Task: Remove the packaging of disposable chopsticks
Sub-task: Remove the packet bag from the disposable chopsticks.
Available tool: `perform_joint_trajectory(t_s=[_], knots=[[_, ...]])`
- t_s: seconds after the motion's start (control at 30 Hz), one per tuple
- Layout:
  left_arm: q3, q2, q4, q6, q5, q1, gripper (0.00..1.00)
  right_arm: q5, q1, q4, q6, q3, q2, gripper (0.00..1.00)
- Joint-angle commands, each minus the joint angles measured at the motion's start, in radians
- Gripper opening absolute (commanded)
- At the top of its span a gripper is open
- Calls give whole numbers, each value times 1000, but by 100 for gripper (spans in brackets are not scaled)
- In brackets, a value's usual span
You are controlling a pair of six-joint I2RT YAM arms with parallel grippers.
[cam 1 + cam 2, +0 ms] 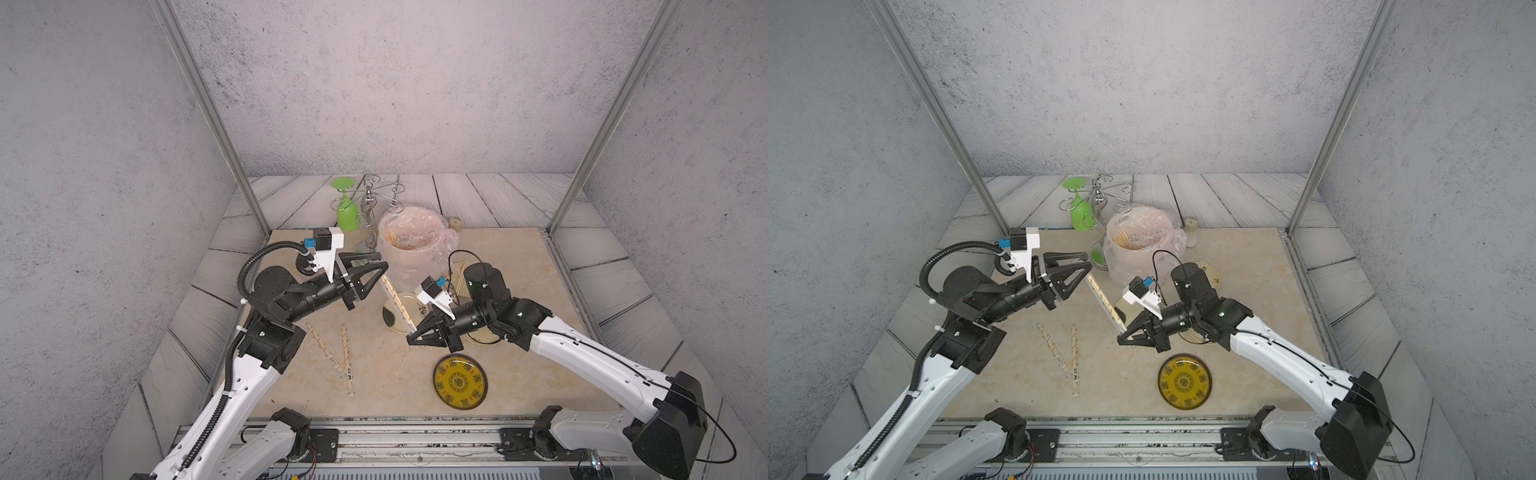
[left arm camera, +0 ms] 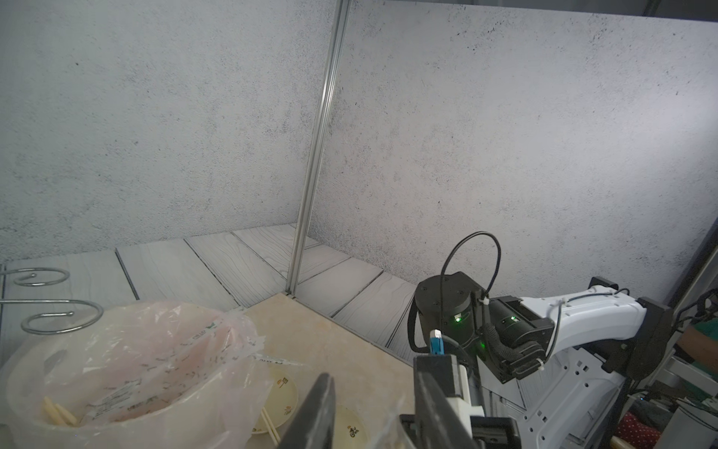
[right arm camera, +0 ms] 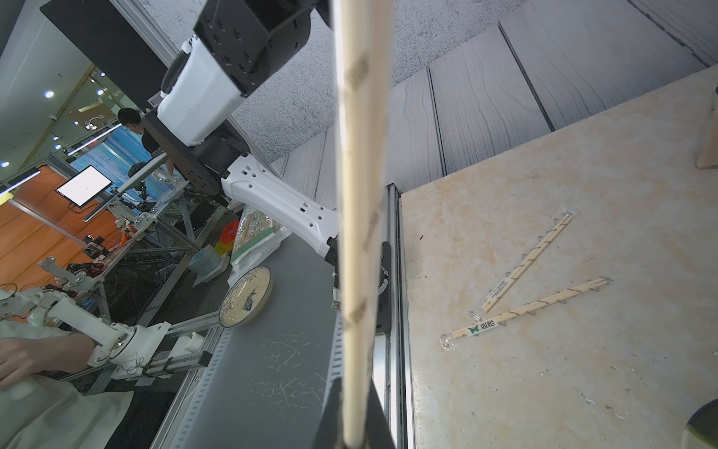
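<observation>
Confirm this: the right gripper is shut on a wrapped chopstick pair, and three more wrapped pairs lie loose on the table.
Not three: two loose wrapped pairs lie on the table, as both top views show. The right gripper is shut on the held wrapped pair.

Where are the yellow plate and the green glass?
yellow plate (image 1: 460,381): in a top view, on its patterned centre.
green glass (image 1: 347,216): in a top view, on its hanging bowl.

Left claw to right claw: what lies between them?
One sleeved chopstick pair spans the gap, from the right claw toward the left claw, over a pale plate; shown in both top views.
</observation>
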Motion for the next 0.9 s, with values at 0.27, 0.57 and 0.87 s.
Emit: perform_joint_trajectory(t_s=[0.27, 0.57, 0.87], knots=[[6, -13, 36, 18, 10, 10, 18, -29, 2, -36, -22, 26, 21, 0], [7, -12, 31, 15, -9, 11, 0, -32, 2, -29, -11, 33, 17, 0], [17, 6, -42, 26, -145, 11, 0, 10, 31, 63, 164, 45, 7, 0]])
